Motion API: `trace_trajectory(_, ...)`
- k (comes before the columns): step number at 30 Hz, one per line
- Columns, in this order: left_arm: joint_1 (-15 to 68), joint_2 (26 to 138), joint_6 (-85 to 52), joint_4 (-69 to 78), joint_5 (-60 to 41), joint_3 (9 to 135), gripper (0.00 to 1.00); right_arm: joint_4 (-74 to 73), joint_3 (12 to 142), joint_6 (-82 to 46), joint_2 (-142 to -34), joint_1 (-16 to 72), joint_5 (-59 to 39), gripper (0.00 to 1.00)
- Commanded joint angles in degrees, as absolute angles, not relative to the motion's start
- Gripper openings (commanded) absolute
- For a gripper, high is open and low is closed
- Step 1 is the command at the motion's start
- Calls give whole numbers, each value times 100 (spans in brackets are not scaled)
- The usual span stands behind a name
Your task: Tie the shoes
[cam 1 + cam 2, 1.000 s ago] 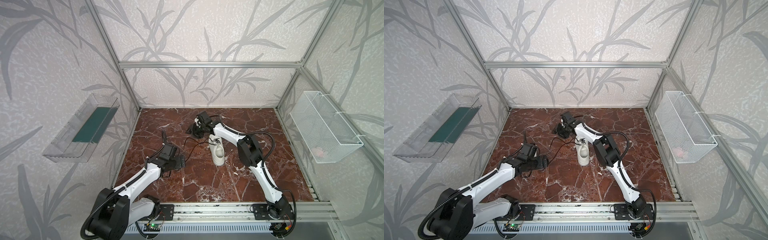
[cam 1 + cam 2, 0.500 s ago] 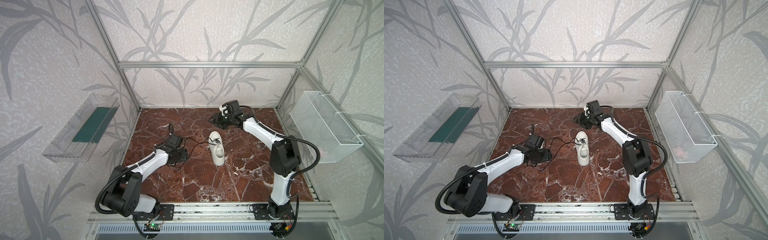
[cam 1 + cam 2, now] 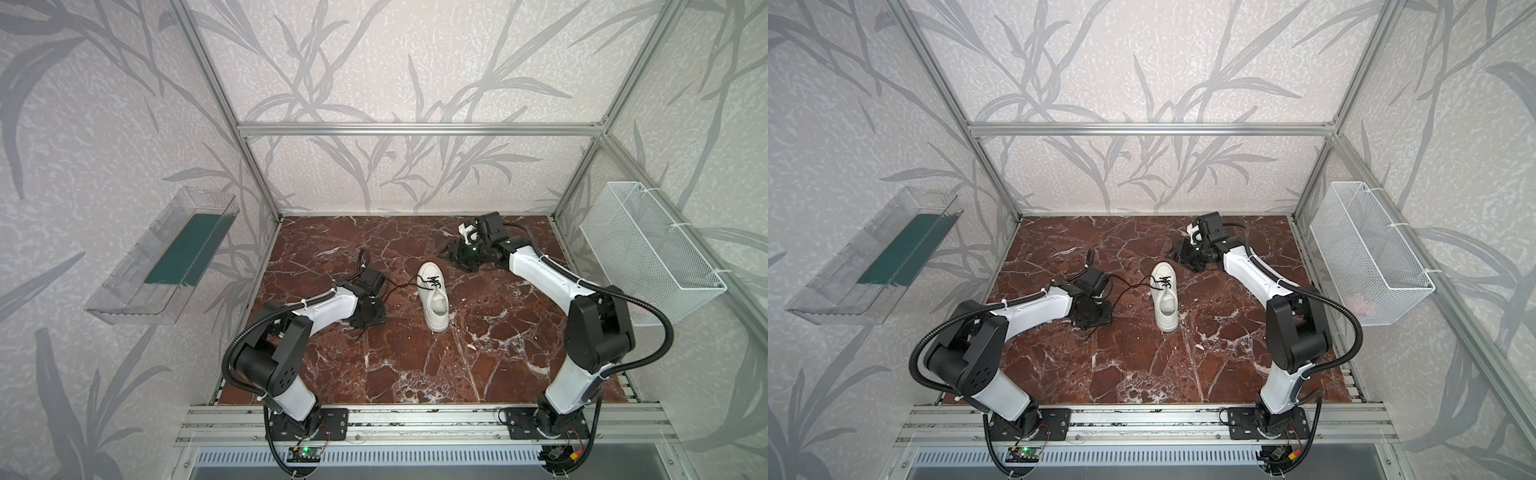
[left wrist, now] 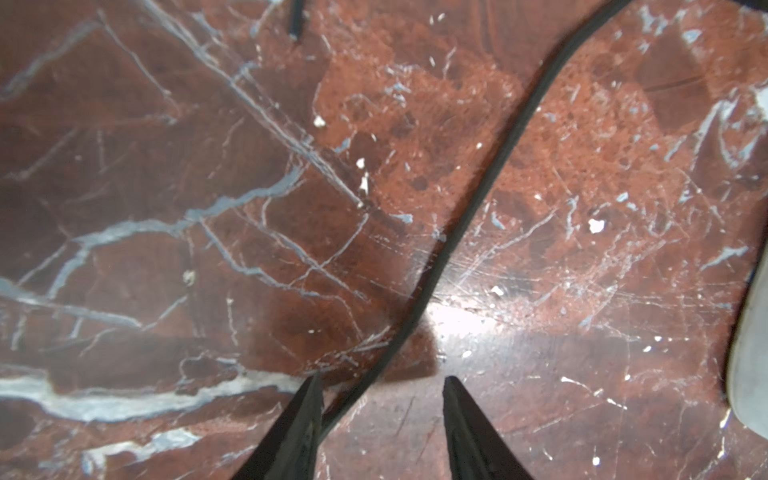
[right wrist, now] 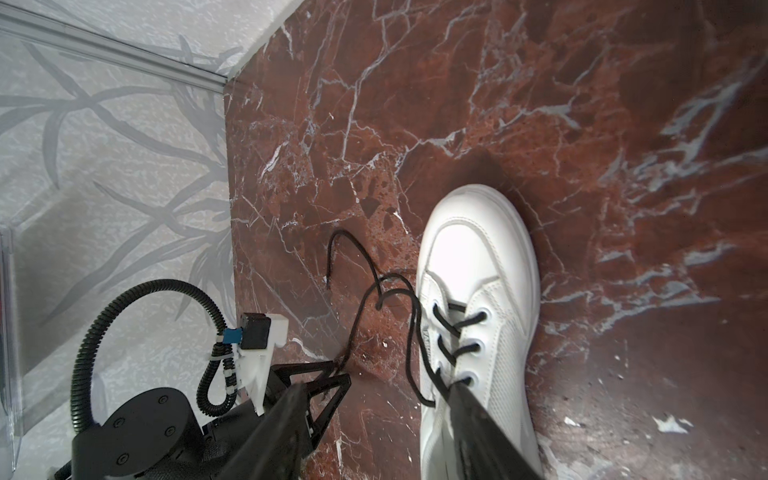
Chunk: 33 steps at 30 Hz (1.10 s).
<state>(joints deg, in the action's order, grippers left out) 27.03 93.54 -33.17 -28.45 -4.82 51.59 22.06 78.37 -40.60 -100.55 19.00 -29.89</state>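
Over the red marble table [image 3: 415, 374], the right arm [image 3: 540, 270] has swung away from the white shoe [image 3: 433, 301] to the back right corner, while the left arm [image 3: 324, 305] has pushed in toward the shoe's left side. The shoe stands upright near the middle of the table, toe toward the back wall, still untied. Its black lace [image 4: 490, 166] trails across the marble to the left gripper [image 4: 382, 386]. That gripper has narrowed to about half its spread, the lace lying between the tips against one of them, not yet pinched. The right gripper [image 5: 378, 390] hangs half open and empty, clear of the shoe. The tying looks barely begun, with the left side apparently about to take the first lace end.
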Motion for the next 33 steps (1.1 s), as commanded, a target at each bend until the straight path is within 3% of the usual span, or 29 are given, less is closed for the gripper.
trace_trajectory(1,2737,9447,-3424,-3094,-281,5303,45,2136,7665,-3931,-9611,1722,-3155,56)
trace_trajectory(9,2804,9745,-3816,-3360,203,5420,31,2078,7250,-3911,-9266,1377,-3304,56)
trace_trajectory(17,2955,9868,-3957,-2993,-94,5300,20,2087,6741,-3884,-8733,1164,-3354,55)
trace_trajectory(19,3005,9830,-4003,-2913,-105,5282,8,2045,6542,-3896,-8563,1062,-3421,56)
trace_trajectory(22,3056,9632,-4030,-2885,-107,5321,0,1852,6201,-4013,-8313,925,-3618,56)
trace_trajectory(28,3055,9062,-3873,-3801,189,5928,0,1922,5756,-4000,-7663,783,-3417,55)
trace_trajectory(33,3060,8622,-3804,-4342,-138,6804,0,1946,5526,-4048,-7259,739,-3393,55)
